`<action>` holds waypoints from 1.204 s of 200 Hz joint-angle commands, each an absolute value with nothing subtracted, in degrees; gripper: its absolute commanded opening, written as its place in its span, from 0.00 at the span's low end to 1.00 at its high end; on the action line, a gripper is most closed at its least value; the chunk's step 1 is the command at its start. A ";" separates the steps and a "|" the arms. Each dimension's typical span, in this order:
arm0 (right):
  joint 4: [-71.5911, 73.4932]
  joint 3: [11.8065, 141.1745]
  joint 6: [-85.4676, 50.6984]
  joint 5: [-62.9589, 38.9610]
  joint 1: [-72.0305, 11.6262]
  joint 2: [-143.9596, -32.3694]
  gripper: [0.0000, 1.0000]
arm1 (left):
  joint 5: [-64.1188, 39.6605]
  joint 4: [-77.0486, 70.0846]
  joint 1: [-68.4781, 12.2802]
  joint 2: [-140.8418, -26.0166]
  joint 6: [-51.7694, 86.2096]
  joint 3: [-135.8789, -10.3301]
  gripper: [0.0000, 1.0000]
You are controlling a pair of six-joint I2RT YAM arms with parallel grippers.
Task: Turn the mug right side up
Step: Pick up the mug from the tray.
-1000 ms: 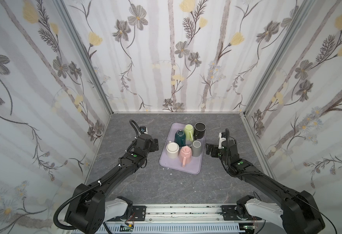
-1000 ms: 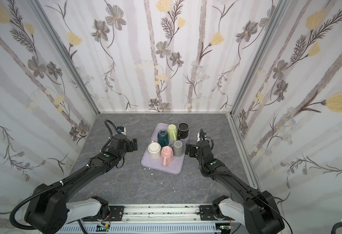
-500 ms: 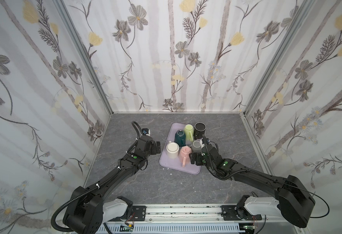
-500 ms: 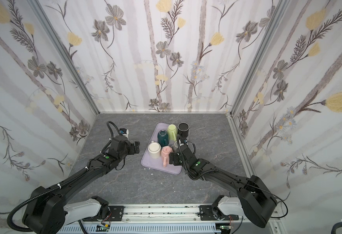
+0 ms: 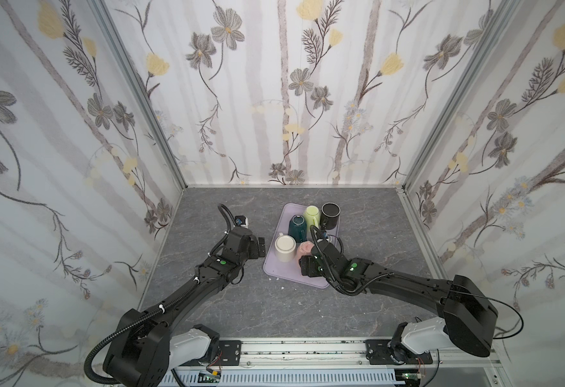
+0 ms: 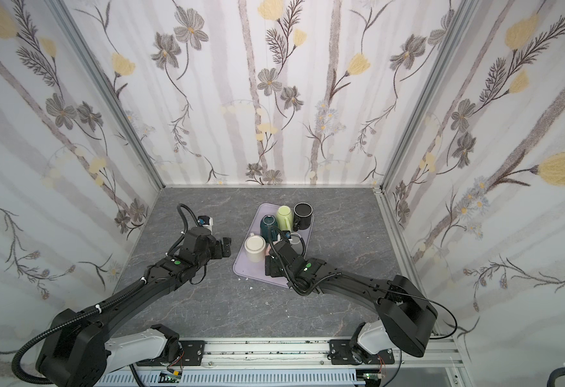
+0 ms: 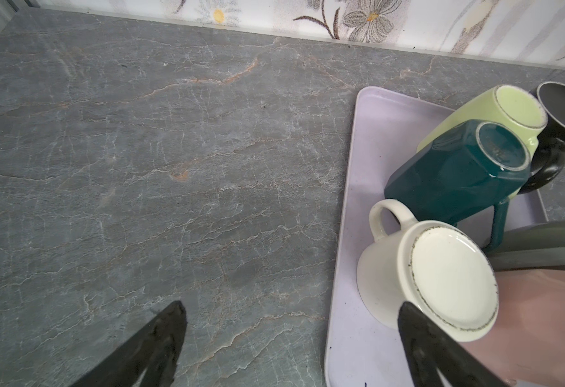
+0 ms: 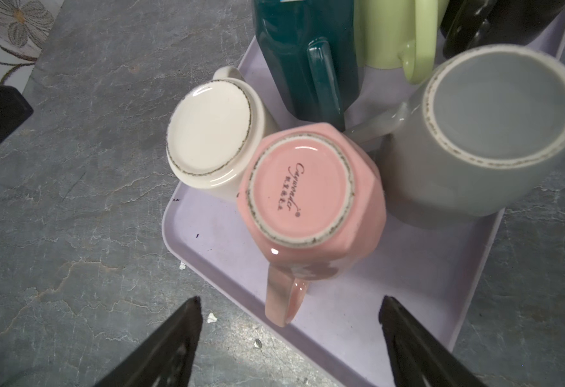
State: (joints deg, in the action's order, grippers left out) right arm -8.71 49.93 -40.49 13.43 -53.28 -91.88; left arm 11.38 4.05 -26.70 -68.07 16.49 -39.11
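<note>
Pink mug (image 8: 311, 197) stands upside down (base up) on lilac tray (image 8: 214, 241).

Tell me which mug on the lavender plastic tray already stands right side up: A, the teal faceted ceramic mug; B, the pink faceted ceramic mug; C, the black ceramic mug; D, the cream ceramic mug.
C: the black ceramic mug shows its open mouth facing up in both top views.

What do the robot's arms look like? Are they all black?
Mostly! The left arm and right arm are chunky black tubes, each with a green dot near the wrist, looping black cables and a silver-grey base on a metal rail. The left gripper and right gripper have black pointed fingers.
</note>
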 commanded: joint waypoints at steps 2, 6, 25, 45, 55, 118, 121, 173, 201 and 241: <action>-8.37 51.07 -42.01 13.85 -53.69 -93.40 0.80 | 11.95 2.58 -26.73 -68.02 17.40 -38.62 1.00; -8.27 51.28 -42.01 13.57 -53.80 -93.57 0.78 | 11.87 2.62 -26.71 -68.16 17.40 -38.67 1.00; -7.97 52.11 -42.21 12.57 -53.85 -94.84 0.75 | 11.87 2.93 -26.72 -68.38 17.40 -38.69 1.00; -8.85 53.58 -42.10 12.44 -54.11 -96.55 0.69 | 11.78 2.74 -26.72 -68.34 17.56 -38.54 1.00; -9.22 54.11 -42.25 12.86 -54.11 -97.32 0.69 | 11.78 2.41 -26.70 -68.30 17.62 -38.33 1.00; -13.15 55.38 -44.90 15.60 -54.05 -100.32 0.53 | 10.65 1.92 -26.72 -69.55 18.02 -38.23 1.00; -13.34 55.42 -45.03 15.78 -54.10 -100.39 0.53 | 10.57 1.93 -26.72 -69.65 18.04 -38.30 1.00; -16.63 53.85 -46.99 19.01 -54.10 -98.92 0.52 | 10.46 2.19 -26.72 -70.14 18.19 -38.47 1.00; -18.17 52.93 -47.79 20.72 -53.90 -97.36 0.50 | 10.28 2.27 -26.73 -70.14 18.28 -38.57 1.00; -18.62 53.34 -47.11 20.13 -53.96 -97.23 0.51 | 9.91 2.13 -26.71 -70.40 18.37 -38.49 1.00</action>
